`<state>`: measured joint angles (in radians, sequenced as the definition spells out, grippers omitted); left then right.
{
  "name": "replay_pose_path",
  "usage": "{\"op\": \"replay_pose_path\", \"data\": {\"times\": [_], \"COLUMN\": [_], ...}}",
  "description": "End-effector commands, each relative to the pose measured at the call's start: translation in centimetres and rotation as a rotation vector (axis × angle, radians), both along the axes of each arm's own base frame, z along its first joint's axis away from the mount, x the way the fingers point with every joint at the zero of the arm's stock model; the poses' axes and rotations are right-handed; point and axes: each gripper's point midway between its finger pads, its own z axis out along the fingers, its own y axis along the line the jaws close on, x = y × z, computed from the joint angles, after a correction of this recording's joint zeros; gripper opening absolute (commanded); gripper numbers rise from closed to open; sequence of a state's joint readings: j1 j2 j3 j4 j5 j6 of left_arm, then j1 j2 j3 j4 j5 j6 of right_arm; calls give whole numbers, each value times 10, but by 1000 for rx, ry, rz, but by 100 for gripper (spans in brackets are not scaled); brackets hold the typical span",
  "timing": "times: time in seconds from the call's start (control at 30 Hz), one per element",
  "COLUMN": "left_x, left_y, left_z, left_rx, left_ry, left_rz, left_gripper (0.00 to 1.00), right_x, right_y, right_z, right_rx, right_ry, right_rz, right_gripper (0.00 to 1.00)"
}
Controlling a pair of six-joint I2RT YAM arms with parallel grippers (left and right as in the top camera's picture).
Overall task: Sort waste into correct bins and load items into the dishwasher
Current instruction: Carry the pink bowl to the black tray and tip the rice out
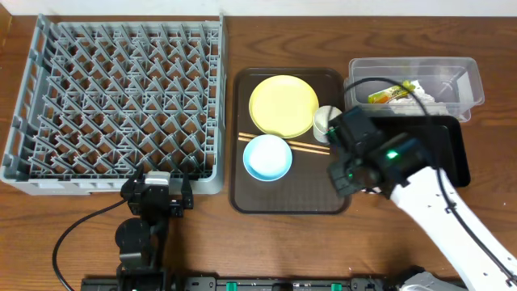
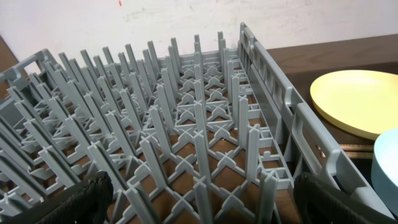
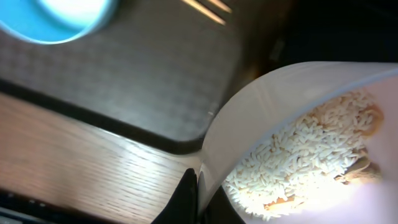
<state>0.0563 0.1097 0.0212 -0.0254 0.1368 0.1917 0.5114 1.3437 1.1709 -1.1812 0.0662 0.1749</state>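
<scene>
My right gripper [image 3: 199, 193] is shut on the rim of a tilted white bowl [image 3: 280, 106] that holds rice-like scraps [image 3: 298, 155], over the brown tray's corner and the table. In the overhead view the right gripper [image 1: 349, 172] is between the brown tray and the black tray [image 1: 452, 149], and the arm hides the bowl. The clear tub [image 1: 472, 81] holds the yellow-green wrapper [image 1: 390, 93] and white paper [image 1: 428, 95]. The yellow plate [image 1: 283, 105], blue bowl [image 1: 267, 157], white cup [image 1: 325, 120] and chopsticks [image 1: 307, 147] lie on the brown tray. My left gripper [image 2: 199, 199] is open and empty at the grey dish rack's [image 1: 121, 97] front edge.
The dark brown serving tray [image 1: 283, 198] lies between the rack and the bins. In the left wrist view the yellow plate [image 2: 360, 99] and the blue bowl's edge [image 2: 388, 168] sit right of the rack wall [image 2: 292, 118]. A black cable [image 1: 77, 230] trails from the left arm.
</scene>
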Motion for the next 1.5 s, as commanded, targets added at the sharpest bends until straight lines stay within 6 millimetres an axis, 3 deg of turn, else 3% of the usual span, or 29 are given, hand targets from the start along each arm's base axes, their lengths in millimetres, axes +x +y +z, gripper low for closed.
{"op": "replay_pose_path", "data": {"times": [0.0, 0.4, 0.73, 0.93, 1.37, 1.47], "left_x": [-2, -2, -2, -2, -2, -2], "left_y": [-4, -4, -4, -4, -4, -4], "left_z": [-15, -15, -15, -15, -15, -15], "left_rx": [4, 4, 4, 4, 4, 4], "left_ry": [47, 47, 47, 47, 47, 47], "left_rz": [-26, -26, -26, -26, -26, -26], "left_gripper": [94, 94, 94, 94, 94, 94], "right_x": [8, 20, 32, 37, 42, 46], "right_y": [-16, -56, -63, -79, -44, -49], "right_z": [6, 6, 8, 6, 1, 2], "right_rx": [30, 53, 82, -6, 210, 283], "right_ry": [-7, 3, -34, -63, 0, 5], "right_rz": [-75, -258, -358, -383, -240, -236], "right_gripper": [1, 1, 1, 1, 1, 1]}}
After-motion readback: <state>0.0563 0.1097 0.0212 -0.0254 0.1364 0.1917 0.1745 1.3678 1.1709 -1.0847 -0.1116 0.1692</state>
